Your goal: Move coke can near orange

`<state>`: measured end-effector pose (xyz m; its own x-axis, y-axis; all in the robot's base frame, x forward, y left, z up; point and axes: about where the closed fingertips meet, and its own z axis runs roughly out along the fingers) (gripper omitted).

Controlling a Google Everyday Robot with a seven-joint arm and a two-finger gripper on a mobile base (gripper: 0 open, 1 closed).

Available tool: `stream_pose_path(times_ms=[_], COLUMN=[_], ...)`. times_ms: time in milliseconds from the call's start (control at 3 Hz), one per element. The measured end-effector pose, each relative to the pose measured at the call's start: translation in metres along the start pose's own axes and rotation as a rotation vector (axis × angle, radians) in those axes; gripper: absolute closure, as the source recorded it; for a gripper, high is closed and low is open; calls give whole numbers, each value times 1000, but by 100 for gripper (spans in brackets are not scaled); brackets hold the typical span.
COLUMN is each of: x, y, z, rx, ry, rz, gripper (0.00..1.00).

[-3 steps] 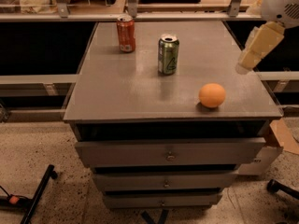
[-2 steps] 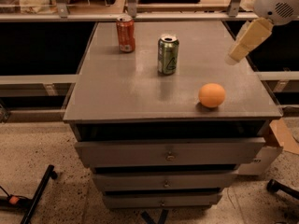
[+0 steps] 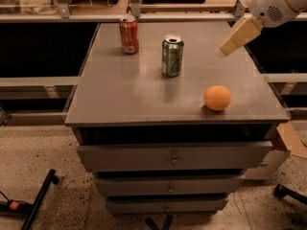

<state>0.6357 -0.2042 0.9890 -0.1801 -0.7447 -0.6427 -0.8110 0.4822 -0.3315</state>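
Observation:
The coke can stands upright at the far left of the grey cabinet top. The orange lies near the front right corner. A green can stands between them, towards the middle back. My gripper hangs in the air over the right back part of the top, well to the right of the coke can and above and behind the orange. It touches nothing.
The cabinet has three drawers below the top. A shelf rail runs behind it. A cardboard piece sits at the right, and a black stand leg lies on the floor at the left.
My gripper has moved back and to the left, from beside the right edge to over the back right part of the top. The cans and the orange have not moved.

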Motion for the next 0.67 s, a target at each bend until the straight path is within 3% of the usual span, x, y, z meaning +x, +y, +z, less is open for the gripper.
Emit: stream_pose_path(times_ms=[667], x=[-2], y=[0], z=[5], rx=[-4], ry=[-15], rz=[3], gripper=[0])
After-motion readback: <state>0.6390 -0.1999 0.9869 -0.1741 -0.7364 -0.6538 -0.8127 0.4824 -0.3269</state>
